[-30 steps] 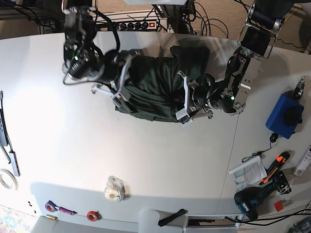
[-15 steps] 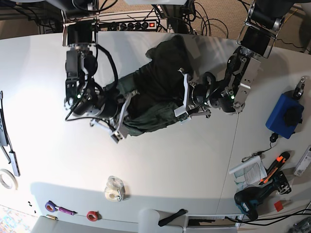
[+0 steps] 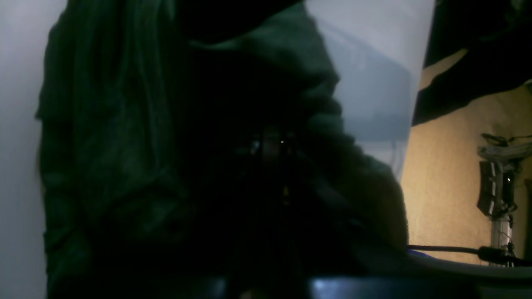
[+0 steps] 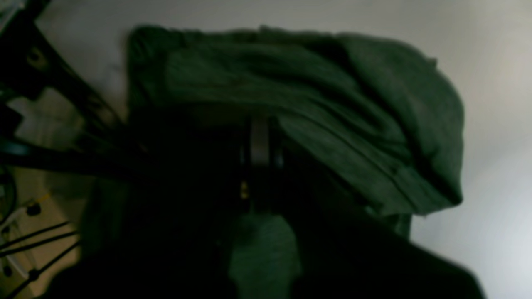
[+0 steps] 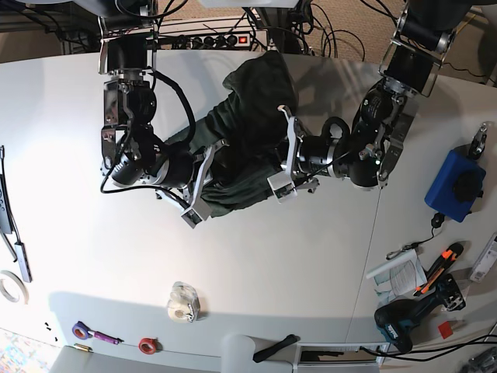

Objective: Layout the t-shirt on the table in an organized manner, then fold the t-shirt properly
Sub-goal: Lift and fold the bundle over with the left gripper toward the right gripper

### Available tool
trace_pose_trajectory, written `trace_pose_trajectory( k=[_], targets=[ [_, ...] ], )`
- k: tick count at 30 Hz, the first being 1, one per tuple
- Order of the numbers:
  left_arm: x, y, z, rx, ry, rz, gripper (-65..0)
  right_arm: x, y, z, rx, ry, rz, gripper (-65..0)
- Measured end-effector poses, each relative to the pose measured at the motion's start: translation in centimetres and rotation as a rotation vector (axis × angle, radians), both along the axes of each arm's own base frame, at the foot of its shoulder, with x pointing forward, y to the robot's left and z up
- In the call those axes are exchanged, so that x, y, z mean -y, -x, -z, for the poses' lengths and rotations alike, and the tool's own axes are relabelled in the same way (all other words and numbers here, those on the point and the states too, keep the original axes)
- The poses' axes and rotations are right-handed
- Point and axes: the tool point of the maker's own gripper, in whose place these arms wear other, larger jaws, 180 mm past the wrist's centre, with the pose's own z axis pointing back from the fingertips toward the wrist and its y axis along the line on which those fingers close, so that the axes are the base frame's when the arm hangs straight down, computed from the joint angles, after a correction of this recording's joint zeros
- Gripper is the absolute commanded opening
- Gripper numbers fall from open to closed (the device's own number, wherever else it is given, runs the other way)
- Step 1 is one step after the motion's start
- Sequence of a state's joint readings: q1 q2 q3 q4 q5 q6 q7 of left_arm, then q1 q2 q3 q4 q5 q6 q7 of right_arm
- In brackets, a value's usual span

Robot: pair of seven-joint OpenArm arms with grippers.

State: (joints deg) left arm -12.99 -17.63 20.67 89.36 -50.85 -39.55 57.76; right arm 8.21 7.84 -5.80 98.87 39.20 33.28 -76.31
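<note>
We see the t-shirt (image 5: pixel 245 132), dark green, bunched in a heap on the white table (image 5: pixel 93 264), sitting up around 12 o'clock from table centre in the base view, far edge side. Both arms are in on it: right gripper (image 5: pixel 198 190) at the heap's 8 o'clock edge, left gripper (image 5: pixel 283 159) at its 4 o'clock edge. Both pincers are clamped tight, and each appears to have a pinch of cloth, though the wrist views are too dark to show the fingertips clearly. In the right wrist view the t-shirt (image 4: pixel 316 116) lies in thick soft folds; in the left wrist view the fabric (image 3: pixel 124 137) hangs in vertical drapes, so part of it looks lifted. We judge the knit as light, limp and stretchy, not fragile, not slippery; it will sag and fold over itself wherever unsupported. Layout isn't done; no sleeves or hem are readable yet. Best hold, in our judgement, is a single layer at the hem corners or shoulders, well apart, so it spreads flat when pulled.
</note>
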Motion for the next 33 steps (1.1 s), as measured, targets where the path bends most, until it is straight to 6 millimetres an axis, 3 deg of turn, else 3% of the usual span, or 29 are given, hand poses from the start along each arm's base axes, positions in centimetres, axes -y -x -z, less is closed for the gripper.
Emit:
trace_pose_trajectory(
  k=[4, 6, 9, 16, 24, 33],
  targets=[
    [0.3, 0.1, -0.5, 0.003, 0.017, 0.005, -65.0, -1.4, 3.2, -1.0, 0.02, -0.029, -0.103, -65.0],
    [0.4, 0.3, -0.3, 0.0, 0.016, 0.006, -65.0, -1.3, 5.0, 0.0, -0.007, -0.011, -0.105, -65.0],
    [0.9, 0.4, -0.4, 0.004, 0.034, 0.0, -65.0, 0.4, 6.7, 2.7, -0.053, 0.099, -0.07, -65.0],
    [3.6, -0.9, -1.1, 0.088, 0.057, -0.05, -65.0, 3.4, 6.7, 5.1, -0.009, 0.226, 0.092, -65.0],
    [6.6, -0.7, -2.6, 0.087, 0.126, -0.039, -65.0, 3.7, 6.9, 5.4, -0.013, 0.243, 0.101, -65.0],
    [6.0, -0.9, 2.4, -0.057, 0.089, -0.1, -65.0, 3.7, 6.9, 5.4, -0.014, 0.243, 0.101, -65.0]
  ],
)
